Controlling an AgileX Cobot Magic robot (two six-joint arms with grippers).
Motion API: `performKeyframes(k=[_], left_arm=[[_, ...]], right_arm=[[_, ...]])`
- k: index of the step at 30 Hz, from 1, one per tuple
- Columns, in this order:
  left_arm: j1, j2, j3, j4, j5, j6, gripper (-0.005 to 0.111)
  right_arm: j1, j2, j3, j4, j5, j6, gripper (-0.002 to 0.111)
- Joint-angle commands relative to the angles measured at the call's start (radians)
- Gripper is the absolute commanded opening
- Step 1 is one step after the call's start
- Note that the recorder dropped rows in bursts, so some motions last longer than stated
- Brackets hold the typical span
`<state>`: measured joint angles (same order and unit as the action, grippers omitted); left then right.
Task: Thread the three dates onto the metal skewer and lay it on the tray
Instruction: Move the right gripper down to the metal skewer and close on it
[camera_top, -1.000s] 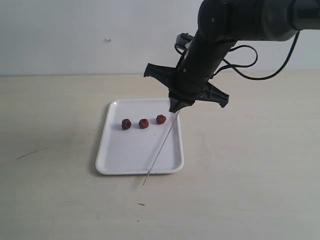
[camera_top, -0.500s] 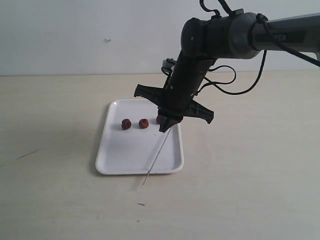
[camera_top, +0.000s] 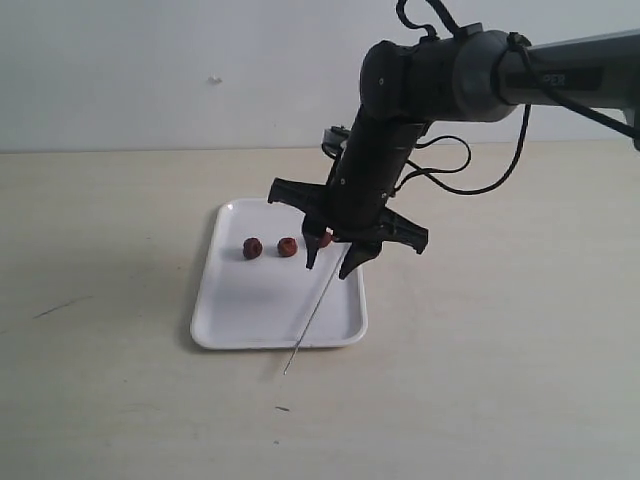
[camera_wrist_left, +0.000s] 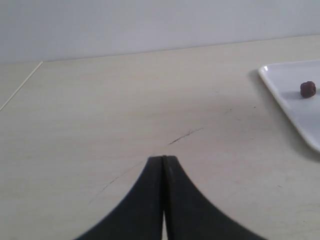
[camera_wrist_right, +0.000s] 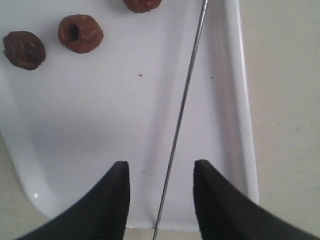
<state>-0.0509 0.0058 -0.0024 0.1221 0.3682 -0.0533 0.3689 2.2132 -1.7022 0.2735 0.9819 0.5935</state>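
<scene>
Hovering spread-jawed astride the metal skewer (camera_wrist_right: 182, 100), right pincer (camera_wrist_right: 160, 166), skewer tip overhanging the tray (camera_wrist_right: 244, 125) rim, left pincer (camera_wrist_left: 163, 159) closed

Three dates (camera_top: 287, 246) span the tray's (camera_top: 240, 310) far half; the metal skewer (camera_top: 312, 322) slants across its right half and near edge. The right gripper (camera_top: 328, 268), jaws apart, straddles the skewer, leaving the near left corner open.

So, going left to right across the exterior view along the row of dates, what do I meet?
tray's left rim → first date → second date → right gripper, open → tray's right rim. The third date and skewer overlap the gripper, so they are left out.
</scene>
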Motion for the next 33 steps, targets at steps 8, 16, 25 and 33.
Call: performKeyframes(k=[8, 16, 25, 33], left_arm=[[0.002, -0.006, 0.002, 0.001, -0.004, -0.006, 0.000], [0.002, -0.006, 0.002, 0.001, -0.004, -0.006, 0.000], [0.002, -0.006, 0.002, 0.001, -0.004, -0.006, 0.000], [0.002, -0.006, 0.002, 0.001, -0.004, -0.006, 0.000]], right_arm=[[0.015, 0.065, -0.011, 0.010, -0.043, 0.073, 0.043], [0.015, 0.074, -0.011, -0.047, -0.076, 0.150, 0.043], [0.015, 0.078, -0.011, -0.047, -0.097, 0.152, 0.043], [0.015, 0.121, -0.011, -0.045, -0.113, 0.162, 0.035]])
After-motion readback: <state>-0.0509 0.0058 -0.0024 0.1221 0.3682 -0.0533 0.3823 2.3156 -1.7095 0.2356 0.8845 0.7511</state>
